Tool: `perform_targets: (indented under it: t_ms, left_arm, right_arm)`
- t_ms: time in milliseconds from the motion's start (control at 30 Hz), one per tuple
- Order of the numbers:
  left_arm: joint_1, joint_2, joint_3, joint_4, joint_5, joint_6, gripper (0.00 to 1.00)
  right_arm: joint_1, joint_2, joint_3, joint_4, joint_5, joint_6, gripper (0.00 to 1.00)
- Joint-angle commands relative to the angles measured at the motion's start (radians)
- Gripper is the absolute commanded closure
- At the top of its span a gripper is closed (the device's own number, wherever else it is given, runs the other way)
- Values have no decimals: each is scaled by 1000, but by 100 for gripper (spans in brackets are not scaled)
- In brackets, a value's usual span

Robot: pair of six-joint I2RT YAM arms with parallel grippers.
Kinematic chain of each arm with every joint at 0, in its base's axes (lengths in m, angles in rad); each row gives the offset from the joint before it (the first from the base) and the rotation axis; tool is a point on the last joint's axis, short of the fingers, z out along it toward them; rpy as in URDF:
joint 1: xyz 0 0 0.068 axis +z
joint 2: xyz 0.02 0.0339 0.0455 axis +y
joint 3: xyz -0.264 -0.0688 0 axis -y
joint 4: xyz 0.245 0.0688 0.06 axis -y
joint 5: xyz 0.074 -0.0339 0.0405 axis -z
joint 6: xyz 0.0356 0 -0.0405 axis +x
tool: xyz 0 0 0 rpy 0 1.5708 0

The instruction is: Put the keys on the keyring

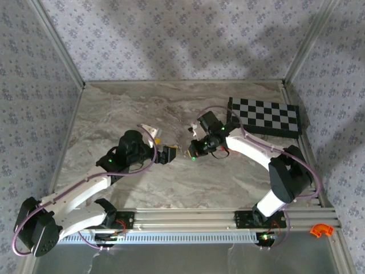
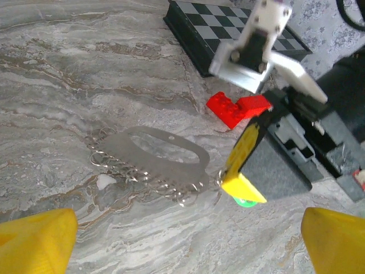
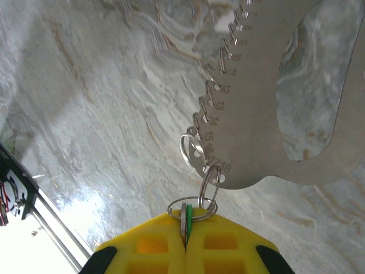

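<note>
Right wrist view first: what has the right gripper [image 3: 185, 242] got?

Its yellow fingers are pressed together on the green key [image 3: 187, 220], which sits edge-on between the tips with a small split ring [image 3: 192, 206] around it.

And the keyring [image 3: 268, 114]?

It's a flat silvery plate with a row of rings along one edge. The ring at its end hole hooks into that split ring. From the left wrist, the plate hangs over the marble table [image 2: 68, 74], near a red brick [image 2: 236, 108].

The left gripper [image 2: 185, 242]?

Spread wide, holding nothing, facing the plate.
</note>
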State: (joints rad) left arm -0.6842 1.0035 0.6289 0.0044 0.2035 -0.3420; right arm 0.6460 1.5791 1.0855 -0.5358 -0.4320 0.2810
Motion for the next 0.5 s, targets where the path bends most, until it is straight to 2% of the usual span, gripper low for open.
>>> perform_targets:
  t_ms: [0,467]
  left_arm:
    - [7,-9,6,31,27,-15,0]
    - [8,-53,-9,12,20,-28,0]
  right_arm:
    - [16,-44,-56,59,22,64,100]
    - [94,-84,-237,155,59,181,100]
